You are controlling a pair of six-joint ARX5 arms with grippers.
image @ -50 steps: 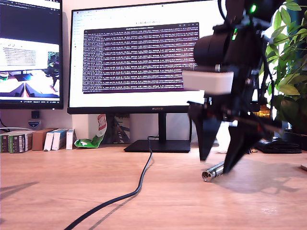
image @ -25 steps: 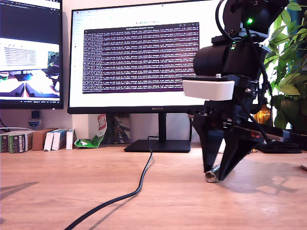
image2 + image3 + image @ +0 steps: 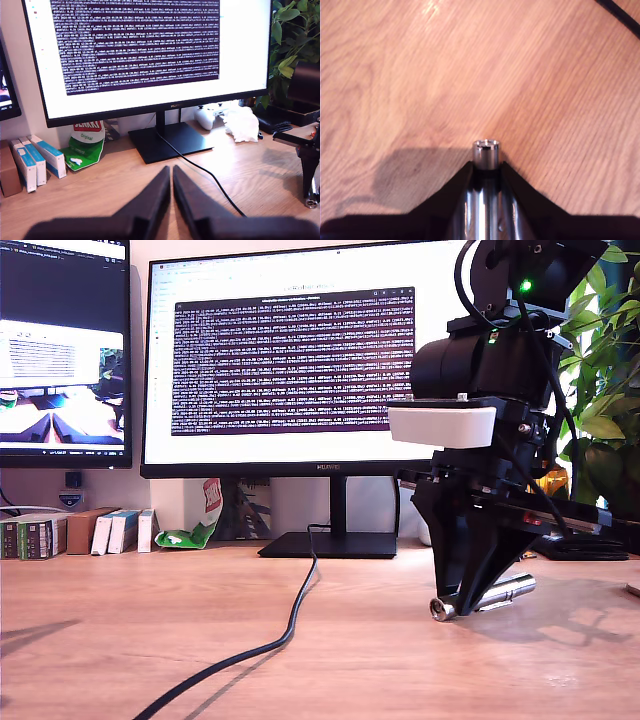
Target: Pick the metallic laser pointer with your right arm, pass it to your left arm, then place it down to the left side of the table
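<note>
The metallic laser pointer (image 3: 503, 591) is a short shiny silver cylinder lying tilted just at the table (image 3: 150, 640) surface, on the exterior view's right. My second gripper (image 3: 462, 604) points down from the bulky black arm with the white block and is shut on it. In the second wrist view the pointer's silver end (image 3: 486, 151) sticks out between the two black jaws. I cannot tell whether it still touches the wood. My first gripper (image 3: 171, 175) is shut with nothing in it and faces the monitor; it is out of the exterior view. The second arm (image 3: 309, 165) shows in the first wrist view.
A thick black cable (image 3: 290, 625) runs from the monitor stand (image 3: 330, 543) toward the table's front. A large monitor (image 3: 290, 360) stands behind, with small boxes (image 3: 60, 533) at the exterior view's left and a plant (image 3: 605, 370) at its right. A white controller (image 3: 210, 116) lies behind.
The second gripper's jaws, spread over the pointer one second ago, have come down and shut on it. The pointer's rear end now shows on the exterior view's right of the jaws.
</note>
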